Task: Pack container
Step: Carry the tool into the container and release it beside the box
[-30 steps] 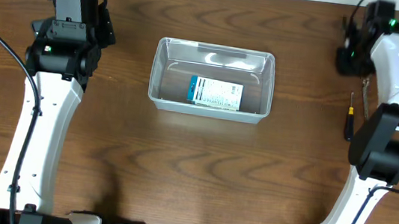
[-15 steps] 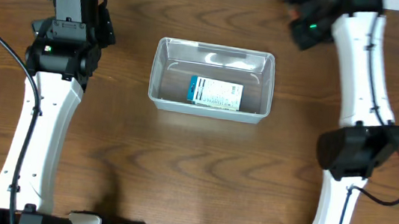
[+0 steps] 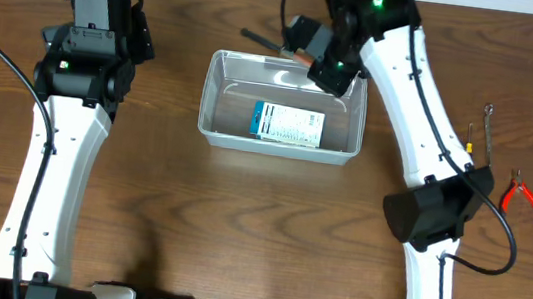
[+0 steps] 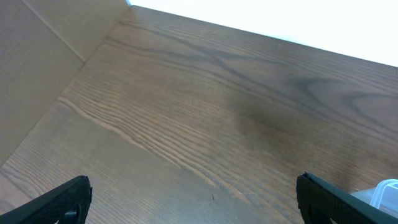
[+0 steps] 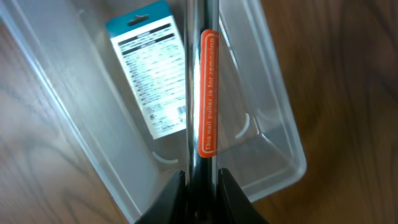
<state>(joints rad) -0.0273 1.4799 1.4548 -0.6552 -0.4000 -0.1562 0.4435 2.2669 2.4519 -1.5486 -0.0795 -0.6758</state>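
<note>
Jaws of the right gripper (image 5: 200,180) pinch a shiny steel nail-puller bar (image 5: 205,93) with an orange label, holding it over the far edge of the clear rectangular plastic container (image 3: 277,149). The container sits mid-worktop (image 3: 267,230), a blue-and-white box (image 3: 287,124) lying inside. Well to its left, the left gripper (image 4: 193,202) has its jaws spread wide.
</note>
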